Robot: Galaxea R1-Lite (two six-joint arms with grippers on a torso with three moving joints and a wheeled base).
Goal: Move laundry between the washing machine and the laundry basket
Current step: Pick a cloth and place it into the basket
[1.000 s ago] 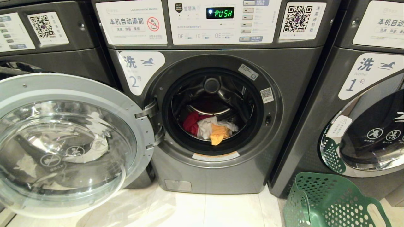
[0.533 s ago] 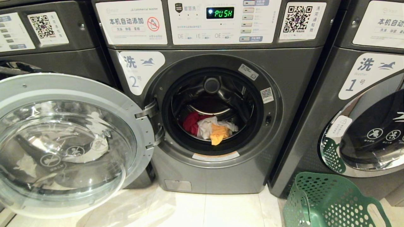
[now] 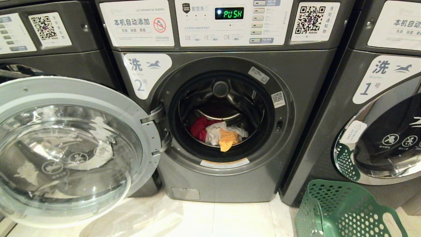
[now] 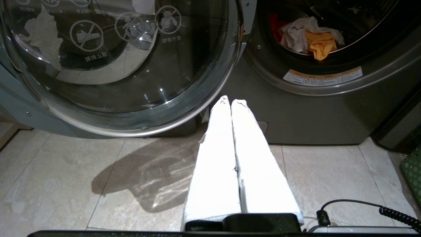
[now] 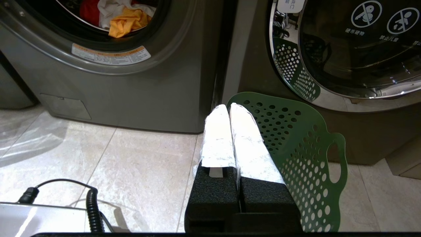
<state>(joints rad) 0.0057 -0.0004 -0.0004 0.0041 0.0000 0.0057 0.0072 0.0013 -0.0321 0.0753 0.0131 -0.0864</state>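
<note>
The washing machine (image 3: 230,184) labelled 2 stands straight ahead, its round glass door (image 3: 65,148) swung wide to the left. In the drum lies the laundry (image 3: 218,131): a red piece, a white piece and a yellow-orange piece. The green laundry basket (image 3: 342,214) sits on the floor at the lower right. Neither arm shows in the head view. My left gripper (image 4: 231,100) hangs low over the tiles before the machine's base, shut and empty. My right gripper (image 5: 228,107) is shut and empty beside the basket's wall (image 5: 306,144).
A like machine labelled 1 (image 3: 378,98) stands to the right with its door closed, and another (image 3: 49,39) stands to the left. The open door (image 4: 115,65) juts out over the pale tiled floor (image 3: 213,220). Coiled cable (image 5: 92,210) lies by the right wrist.
</note>
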